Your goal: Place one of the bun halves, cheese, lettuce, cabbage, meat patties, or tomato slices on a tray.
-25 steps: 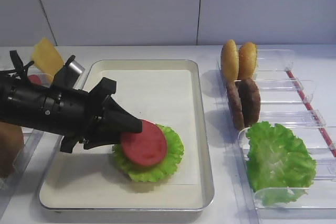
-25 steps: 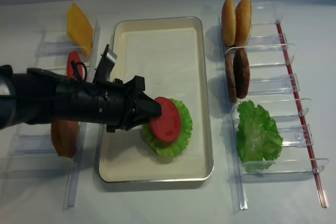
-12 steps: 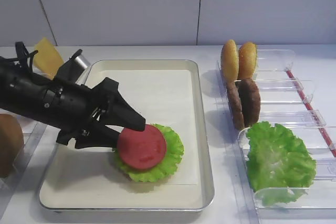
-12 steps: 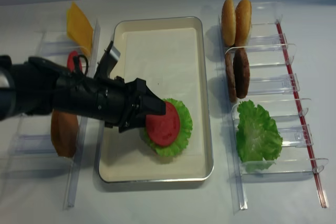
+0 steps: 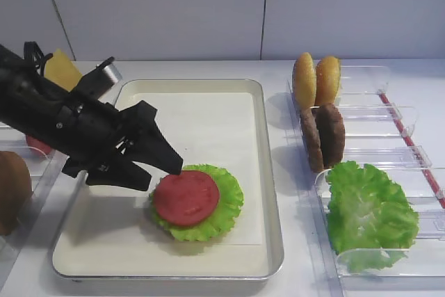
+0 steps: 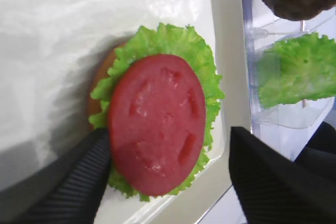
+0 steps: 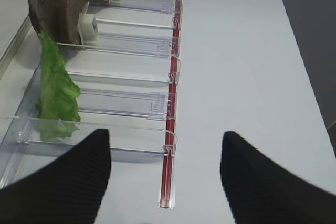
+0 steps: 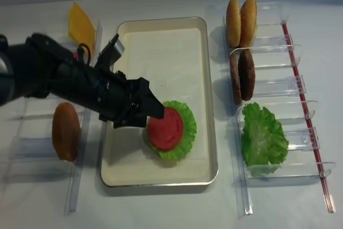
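Observation:
A red tomato slice (image 5: pixel 186 197) (image 8: pixel 165 128) (image 6: pixel 156 121) lies flat on a round green leaf (image 5: pixel 230 195) (image 8: pixel 188 126) in the near half of the silver-rimmed tray (image 5: pixel 274 193) (image 8: pixel 166 63). A tan bun edge (image 6: pixel 97 85) shows under the leaf. My left gripper (image 5: pixel 163 175) (image 8: pixel 142 120) (image 6: pixel 169 134) hovers just left of the slice, open wide, holding nothing. My right gripper (image 7: pixel 165 136) is open over bare table beside the clear holders.
Clear holders on the right carry two bun halves (image 5: pixel 316 78), two meat patties (image 5: pixel 323 133) and lettuce (image 5: pixel 365 210). On the left are cheese (image 5: pixel 61 71), another tomato slice (image 5: pixel 36 145) and a brown bun piece (image 8: pixel 65 131). A red strip (image 7: pixel 169 171) edges the right holders.
The left gripper has opened and let go of the tomato slice, which now rests flat on the leaf. The arm has swung toward the back, though its fingertips have barely moved.

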Robot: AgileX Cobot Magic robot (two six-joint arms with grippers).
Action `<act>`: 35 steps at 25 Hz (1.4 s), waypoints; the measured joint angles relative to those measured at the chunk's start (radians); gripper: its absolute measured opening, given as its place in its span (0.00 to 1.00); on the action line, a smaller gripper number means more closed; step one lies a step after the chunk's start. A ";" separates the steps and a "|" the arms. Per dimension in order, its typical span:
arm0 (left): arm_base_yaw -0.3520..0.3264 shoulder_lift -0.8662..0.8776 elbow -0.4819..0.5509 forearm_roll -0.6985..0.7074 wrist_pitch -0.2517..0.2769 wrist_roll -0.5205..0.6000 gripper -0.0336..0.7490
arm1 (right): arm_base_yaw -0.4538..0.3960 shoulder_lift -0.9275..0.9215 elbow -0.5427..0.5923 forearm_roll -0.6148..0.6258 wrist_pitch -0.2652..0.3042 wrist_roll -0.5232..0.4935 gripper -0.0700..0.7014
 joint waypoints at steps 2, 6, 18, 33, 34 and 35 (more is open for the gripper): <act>0.000 0.000 -0.039 0.065 0.009 -0.048 0.64 | 0.000 0.000 0.000 0.000 0.000 0.000 0.70; 0.000 -0.002 -0.134 0.239 0.050 -0.152 0.64 | 0.000 0.000 0.000 0.000 0.000 0.000 0.70; 0.000 -0.098 -0.500 0.922 0.208 -0.507 0.60 | 0.000 0.000 0.000 0.000 0.000 0.000 0.70; 0.000 -0.555 -0.350 1.060 0.263 -0.550 0.59 | 0.000 0.000 0.000 0.000 0.000 0.000 0.70; 0.000 -0.602 -0.316 1.065 0.263 -0.550 0.59 | 0.000 0.000 0.000 0.000 0.000 0.000 0.70; 0.000 -0.652 -0.275 1.072 0.263 -0.550 0.59 | 0.000 0.000 0.000 0.000 0.000 0.000 0.70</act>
